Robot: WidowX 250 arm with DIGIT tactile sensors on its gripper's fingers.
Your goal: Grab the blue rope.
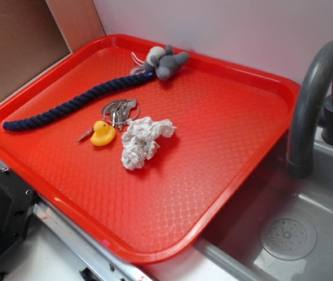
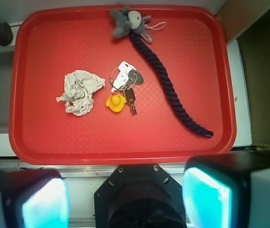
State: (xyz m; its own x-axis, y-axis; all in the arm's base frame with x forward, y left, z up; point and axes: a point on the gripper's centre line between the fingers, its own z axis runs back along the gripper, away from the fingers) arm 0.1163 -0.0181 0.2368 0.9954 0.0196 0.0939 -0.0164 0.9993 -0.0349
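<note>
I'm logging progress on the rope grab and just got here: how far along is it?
Nothing looks done yet: the blue rope lies untouched on the red tray, one end at the grey mouse toy. The gripper is open, above the tray's near edge. Reaching, closing and lifting all remain.

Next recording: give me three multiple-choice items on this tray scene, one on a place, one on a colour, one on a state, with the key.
1. What does the far end of the blue rope meet?
A. the faucet
B. the grey mouse toy
C. the crumpled white cloth

2. What colour is the tray?
A. red
B. green
C. white

3. How does the gripper stand?
A. shut on the rope
B. open, off the tray
C. shut on the yellow duck

Key: 1 B, the rope runs up to the toy; 2 A, red all over; 3 B, the wrist view shows both fingers spread apart, nothing between them.
</note>
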